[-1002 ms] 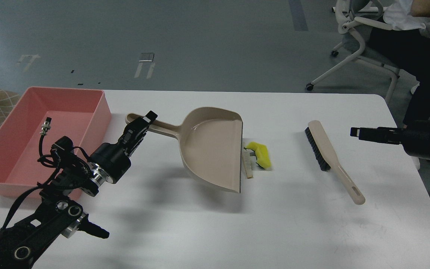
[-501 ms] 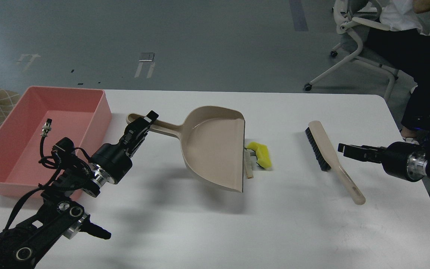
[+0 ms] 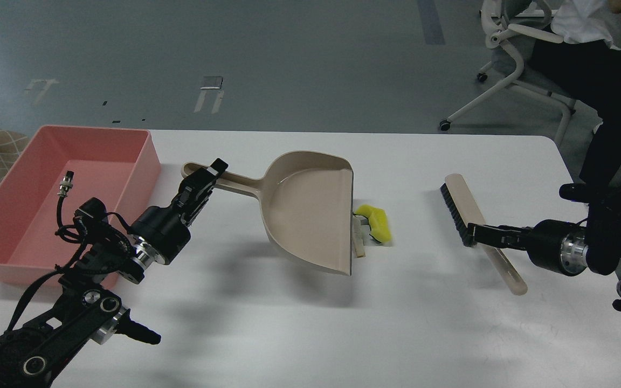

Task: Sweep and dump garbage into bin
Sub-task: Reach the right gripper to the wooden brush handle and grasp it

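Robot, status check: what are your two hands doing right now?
Left gripper shut on dustpan handle. Right gripper at brush, grip unclear. Garbage at dustpan lip. Bin holds none; nothing blocking.

floor (image 3: 299, 59): grey, tape marks | white table (image 3: 397, 323) | office chair (image 3: 510, 59) top rt | light even

White table (image 3: 423, 323), carrying pink bin (image 3: 143, 156) at left, dustpan (image 3: 310, 215) mid-table, garbage (image 3: 372, 226) just beside its lip, brush (image 3: 464, 207) at right.
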`<state>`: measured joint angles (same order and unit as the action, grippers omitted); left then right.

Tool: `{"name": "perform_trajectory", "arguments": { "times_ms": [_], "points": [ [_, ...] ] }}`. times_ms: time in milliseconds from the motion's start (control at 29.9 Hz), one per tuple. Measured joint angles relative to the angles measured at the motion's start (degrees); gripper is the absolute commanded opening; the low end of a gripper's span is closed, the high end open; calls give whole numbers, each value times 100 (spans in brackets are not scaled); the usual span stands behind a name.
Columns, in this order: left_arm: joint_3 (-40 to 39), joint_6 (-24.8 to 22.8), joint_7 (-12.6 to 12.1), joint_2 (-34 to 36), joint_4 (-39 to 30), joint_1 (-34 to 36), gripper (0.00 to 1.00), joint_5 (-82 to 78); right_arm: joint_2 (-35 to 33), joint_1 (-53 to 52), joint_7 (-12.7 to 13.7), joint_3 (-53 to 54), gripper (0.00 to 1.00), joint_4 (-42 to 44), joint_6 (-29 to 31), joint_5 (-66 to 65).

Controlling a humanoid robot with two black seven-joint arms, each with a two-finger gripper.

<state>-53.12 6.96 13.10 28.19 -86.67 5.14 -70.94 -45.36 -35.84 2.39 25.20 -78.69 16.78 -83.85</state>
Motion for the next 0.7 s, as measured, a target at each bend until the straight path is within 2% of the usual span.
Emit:
{"name": "perform_trajectory", "arguments": {
  "times_ms": [134, 334, 701],
  "points": [
    [17, 0, 0, -54, 0, 4, 3, 4, 65, 0, 34, -6, 81, 0, 0, -7],
    [17, 0, 0, -65, 1, 4, 3, 21, -39, 48, 346, -38, 80, -157, 24, -4],
    [14, -1, 0, -75, -21, -3, 3, 28, -195, 252, 607, -50, 77, -372, 45, 12]
  ]
}}
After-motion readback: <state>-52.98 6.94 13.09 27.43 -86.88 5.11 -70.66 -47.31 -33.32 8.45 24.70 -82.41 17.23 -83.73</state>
